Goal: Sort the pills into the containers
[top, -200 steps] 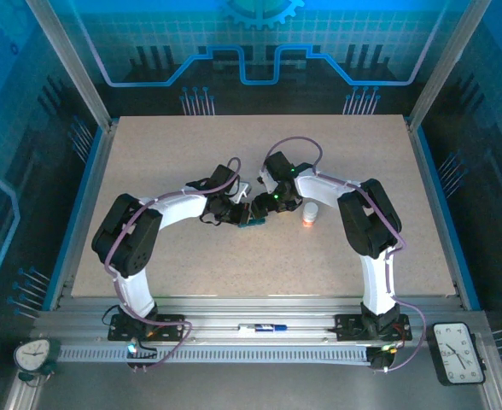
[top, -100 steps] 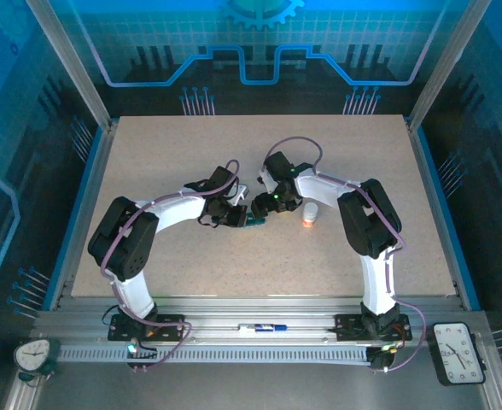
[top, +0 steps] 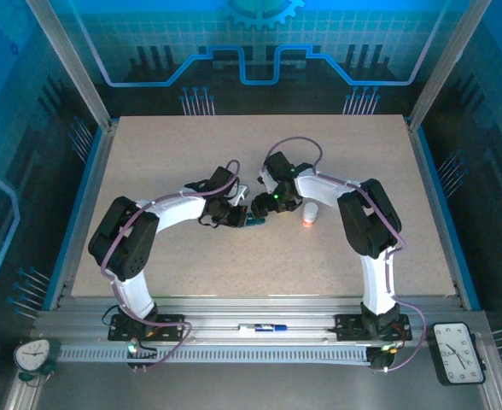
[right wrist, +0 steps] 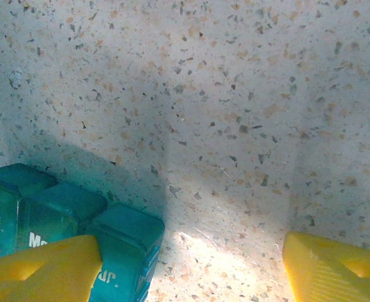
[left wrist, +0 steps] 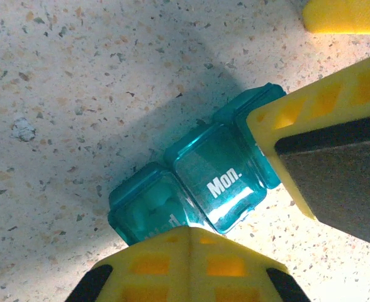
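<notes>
**As the sorting stands**
While the left gripper [left wrist: 188, 238], fingers [left wrist: 148, 267] pressed together, touches the box [left wrist: 201, 185] at bottom centre of its wrist view, the right gripper [right wrist: 191, 246] is spread, one finger [right wrist: 40, 272] over the box's end compartment at lower left.

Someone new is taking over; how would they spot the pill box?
On the speckled table, look at the middle, where the left tool and right tool meet. The pill box lies there: a translucent teal strip of three square compartments, one lid marked "Mon.", unlike the upright white vial with an orange base to its right.
</notes>
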Robot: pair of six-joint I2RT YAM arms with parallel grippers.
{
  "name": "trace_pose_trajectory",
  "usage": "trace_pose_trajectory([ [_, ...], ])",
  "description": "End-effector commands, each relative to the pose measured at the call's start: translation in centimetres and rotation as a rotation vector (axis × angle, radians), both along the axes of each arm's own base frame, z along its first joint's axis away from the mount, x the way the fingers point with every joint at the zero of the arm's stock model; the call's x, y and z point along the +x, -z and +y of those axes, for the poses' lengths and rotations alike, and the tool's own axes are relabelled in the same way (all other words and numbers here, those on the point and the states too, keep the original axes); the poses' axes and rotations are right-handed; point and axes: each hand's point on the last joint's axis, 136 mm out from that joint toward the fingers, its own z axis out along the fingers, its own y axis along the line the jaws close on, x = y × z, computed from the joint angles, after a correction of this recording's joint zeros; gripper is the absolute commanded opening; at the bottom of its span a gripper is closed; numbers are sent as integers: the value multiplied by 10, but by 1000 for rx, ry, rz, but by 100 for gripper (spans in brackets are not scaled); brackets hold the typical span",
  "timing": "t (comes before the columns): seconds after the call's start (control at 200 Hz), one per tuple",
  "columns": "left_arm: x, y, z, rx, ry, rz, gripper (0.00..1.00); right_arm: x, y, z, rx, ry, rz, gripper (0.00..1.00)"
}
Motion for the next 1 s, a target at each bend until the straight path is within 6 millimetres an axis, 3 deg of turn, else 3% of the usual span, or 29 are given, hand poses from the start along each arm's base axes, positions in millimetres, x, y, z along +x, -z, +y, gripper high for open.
trace_pose_trajectory([
  [0.0, -39, 54, 32, 187, -15, 150, 0, -19, 47, -22, -115, 25, 99, 78],
  [0.21, -38, 58, 42, 258, -24, 138, 0, -19, 47, -23, -115, 26, 100, 78],
  [0.996, -53, 44, 37, 326, -15, 139, 0, -18, 47, -23, -112, 20, 94, 78],
])
